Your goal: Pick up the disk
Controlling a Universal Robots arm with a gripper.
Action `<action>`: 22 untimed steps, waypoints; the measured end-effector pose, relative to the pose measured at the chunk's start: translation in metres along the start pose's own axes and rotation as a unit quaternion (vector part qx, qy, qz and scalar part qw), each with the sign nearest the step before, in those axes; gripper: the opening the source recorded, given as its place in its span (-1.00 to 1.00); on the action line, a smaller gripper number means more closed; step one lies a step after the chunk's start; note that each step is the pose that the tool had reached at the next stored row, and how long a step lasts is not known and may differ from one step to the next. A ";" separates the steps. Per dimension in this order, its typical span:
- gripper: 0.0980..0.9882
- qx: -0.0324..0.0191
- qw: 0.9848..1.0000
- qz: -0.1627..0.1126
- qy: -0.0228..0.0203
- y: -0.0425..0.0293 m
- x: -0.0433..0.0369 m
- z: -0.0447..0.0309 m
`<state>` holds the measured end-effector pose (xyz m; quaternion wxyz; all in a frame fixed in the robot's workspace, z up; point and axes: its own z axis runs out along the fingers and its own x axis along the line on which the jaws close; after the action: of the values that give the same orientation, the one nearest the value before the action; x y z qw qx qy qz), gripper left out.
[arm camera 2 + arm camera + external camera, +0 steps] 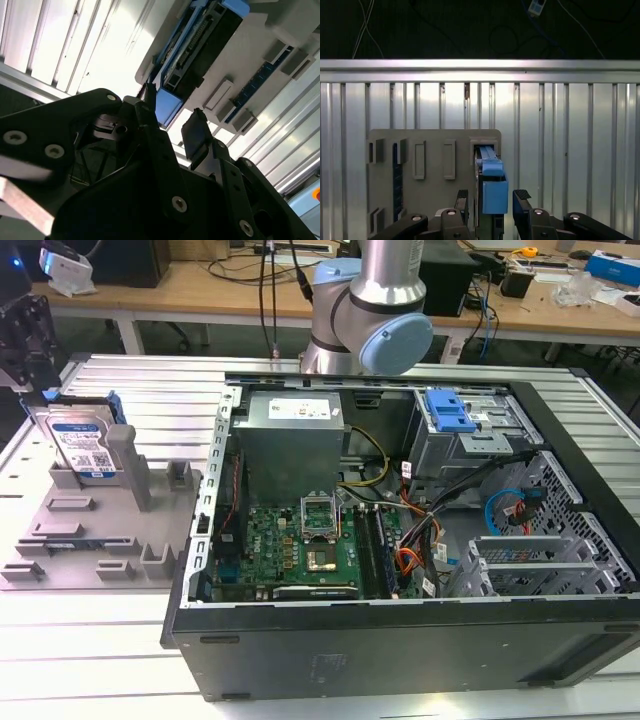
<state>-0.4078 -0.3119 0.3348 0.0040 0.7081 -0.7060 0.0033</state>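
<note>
Disk (492, 167) upper edge, blue-railed, sits between the fingers of the hand (491, 195). Hand is open: one finger (521, 200) each side, gaps visible in both wrist views, no grip. Disk stands on edge in the grey tray (95, 530). Tray on ribbed tabletop (90, 640), at the exterior view's left of the open computer case (400, 540).

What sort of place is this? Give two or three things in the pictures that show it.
Probably a robotics or computer-repair lab: a robot arm stands behind an open computer case on a ribbed metal table, and cluttered wooden workbenches run along the back.
</note>
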 end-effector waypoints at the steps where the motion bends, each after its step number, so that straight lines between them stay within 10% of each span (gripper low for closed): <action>1: -0.14 0.000 1.000 0.000 0.000 -0.0001 0.0000 0.0005; 22: -0.14 0.000 1.000 0.000 0.004 -0.0005 -0.0043 0.0219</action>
<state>-0.4073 -0.3078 0.3128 0.0069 0.7085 -0.7057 0.0063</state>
